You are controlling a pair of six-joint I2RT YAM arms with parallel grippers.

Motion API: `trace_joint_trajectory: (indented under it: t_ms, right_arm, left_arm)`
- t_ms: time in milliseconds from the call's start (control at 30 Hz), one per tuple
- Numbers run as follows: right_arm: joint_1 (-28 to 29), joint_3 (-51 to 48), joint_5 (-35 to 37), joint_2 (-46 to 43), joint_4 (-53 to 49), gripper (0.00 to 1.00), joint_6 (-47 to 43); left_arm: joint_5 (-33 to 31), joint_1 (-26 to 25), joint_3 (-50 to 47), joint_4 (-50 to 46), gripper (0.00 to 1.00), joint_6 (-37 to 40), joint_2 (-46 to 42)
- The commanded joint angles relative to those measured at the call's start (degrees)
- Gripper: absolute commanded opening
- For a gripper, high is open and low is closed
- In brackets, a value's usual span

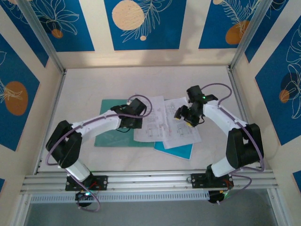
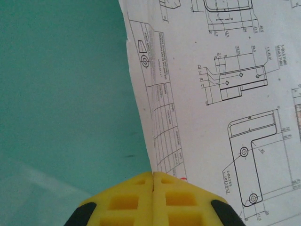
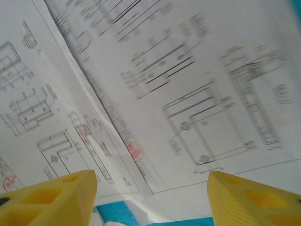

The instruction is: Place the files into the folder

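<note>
The teal folder (image 1: 110,131) lies open and flat on the white table, its right leaf poking out below the papers. The files (image 1: 164,123), white sheets with black drawings, lie fanned across its middle. My left gripper (image 1: 137,122) sits at the sheets' left edge. In the left wrist view its yellow jaws (image 2: 153,177) are pressed together right where the top sheet's edge (image 2: 225,94) meets the folder (image 2: 61,84), pinching that edge. My right gripper (image 1: 183,120) hovers over the sheets' right side. Its jaws (image 3: 155,202) stand wide apart above the files (image 3: 164,94), with a strip of folder (image 3: 113,212) below.
Aluminium rails (image 1: 150,181) run along the near edge, and slanted posts (image 1: 42,37) stand at the back corners. Cream walls with blue panels close in the table on three sides. Bare table (image 1: 141,84) stretches behind the folder.
</note>
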Motion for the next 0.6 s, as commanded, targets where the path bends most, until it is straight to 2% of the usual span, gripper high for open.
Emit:
trace_joint_trajectory:
  t_ms: [0,367,567]
  right_arm:
    - [3.3,2.5,-2.1,2.9,1.2,0.63,1.5]
    - [12.2,13.1,-5.3,16.3,3.8,0.59,3.8]
    - [14.8,19.6,-7.4,24.3,4.7,0.57,5.2]
  left_arm:
    - [-2.5,2.1,-1.7,-4.7,0.00,3.8,-2.3]
    - [-6.1,5.5,-3.9,-7.4,0.00,8.4,-3.4]
    - [-6.8,6.6,-4.7,-8.0,0.00,9.1,-4.4]
